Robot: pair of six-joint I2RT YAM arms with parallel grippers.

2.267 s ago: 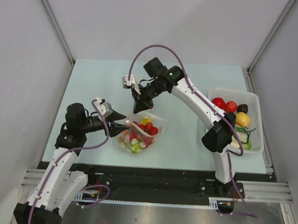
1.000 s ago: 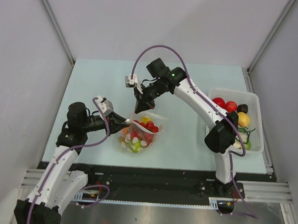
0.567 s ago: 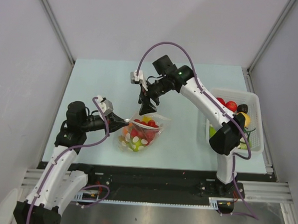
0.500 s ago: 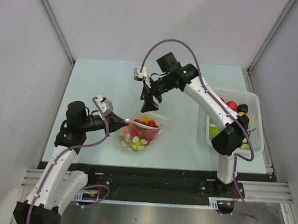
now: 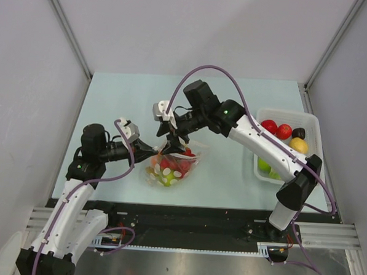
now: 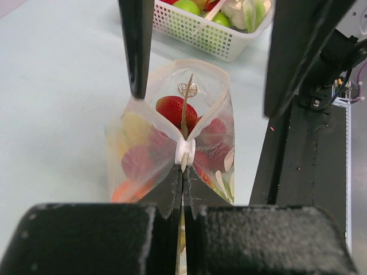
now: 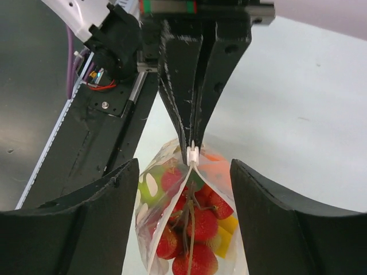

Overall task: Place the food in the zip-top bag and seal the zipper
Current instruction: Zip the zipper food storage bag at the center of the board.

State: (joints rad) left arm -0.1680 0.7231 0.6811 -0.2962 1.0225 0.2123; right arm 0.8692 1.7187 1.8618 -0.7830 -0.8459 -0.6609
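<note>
As seen from above, zip-top bag (image 5: 173,164) lies well apart from basket (image 5: 319,140), long axis running toward it. Left wrist: left gripper (image 6: 183,172) clamped on zipper (image 6: 184,153) end, mouth gaping toward basket. Right wrist: right gripper (image 7: 184,169) fingers (image 7: 103,212) apart, straddling bag, food (image 7: 195,226) inside.

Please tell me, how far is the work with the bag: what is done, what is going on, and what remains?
Done: several pieces of food lie inside the bag. In hand: the left claw pinches one end of the zipper, and the open right claw straddles the bag beside it. Left: the mouth gapes, so the zipper needs closing; more food sits in the basket.
</note>
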